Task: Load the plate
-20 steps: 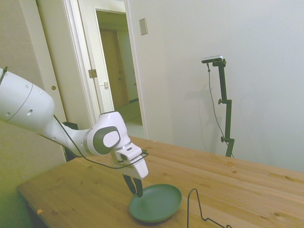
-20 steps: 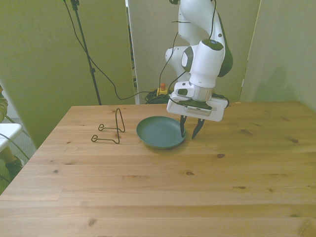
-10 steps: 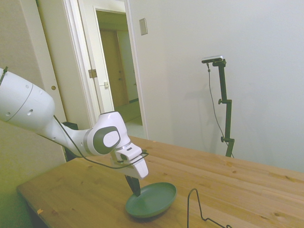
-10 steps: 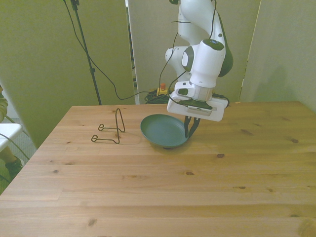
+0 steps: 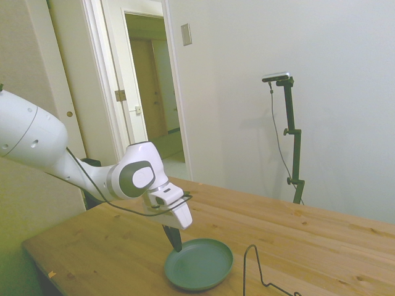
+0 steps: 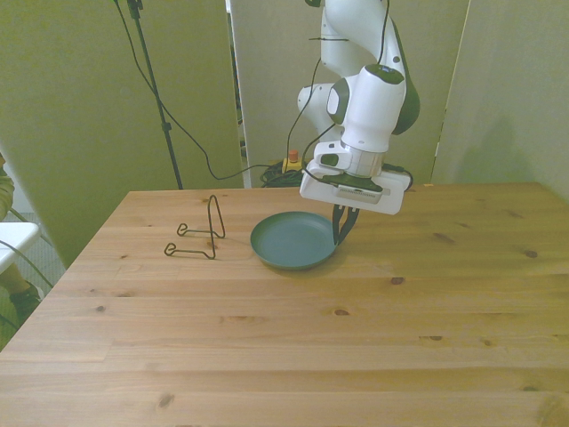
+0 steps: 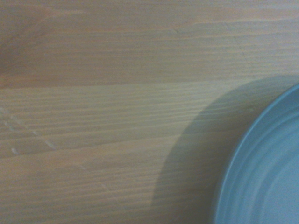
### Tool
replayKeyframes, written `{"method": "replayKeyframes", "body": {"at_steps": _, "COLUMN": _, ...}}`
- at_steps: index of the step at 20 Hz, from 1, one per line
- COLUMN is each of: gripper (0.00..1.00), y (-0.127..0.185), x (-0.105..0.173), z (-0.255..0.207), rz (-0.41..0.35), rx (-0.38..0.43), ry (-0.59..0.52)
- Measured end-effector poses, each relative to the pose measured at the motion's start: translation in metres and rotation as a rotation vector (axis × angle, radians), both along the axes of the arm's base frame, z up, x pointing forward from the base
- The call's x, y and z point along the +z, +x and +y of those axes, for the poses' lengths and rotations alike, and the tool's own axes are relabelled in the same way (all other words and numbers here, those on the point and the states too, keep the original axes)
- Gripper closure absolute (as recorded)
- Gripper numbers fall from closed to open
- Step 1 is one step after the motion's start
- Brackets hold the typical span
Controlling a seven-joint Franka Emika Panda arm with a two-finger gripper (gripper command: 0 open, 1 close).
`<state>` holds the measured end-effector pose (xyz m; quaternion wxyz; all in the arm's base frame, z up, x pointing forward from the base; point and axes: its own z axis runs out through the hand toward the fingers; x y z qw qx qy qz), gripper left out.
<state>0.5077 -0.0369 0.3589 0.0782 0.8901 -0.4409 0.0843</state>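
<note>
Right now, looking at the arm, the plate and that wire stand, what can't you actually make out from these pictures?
1. Side view: the wire stand runs off the bottom edge, so its base is unseen.
2. Wrist view: only an arc of the plate shows, the rest cut by the frame.
3. Front view: the end effector hides the pinched stretch of the plate's rim.

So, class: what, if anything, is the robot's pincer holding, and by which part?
The pincer is shut on the round grey-green plate, gripping its rim on the front view's right.
</note>
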Motion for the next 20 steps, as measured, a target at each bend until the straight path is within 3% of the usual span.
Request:
{"method": "replayKeyframes", "body": {"at_steps": 9, "gripper": 1.00, "y": -0.018, "x": 0.032, "z": 0.001, "rz": -0.049, "rx": 0.033, "ry": 0.026}}
{"method": "replayKeyframes", "body": {"at_steps": 20, "gripper": 1.00, "y": -0.052, "x": 0.115, "z": -0.014, "rz": -0.166, "rx": 0.113, "ry": 0.160}}
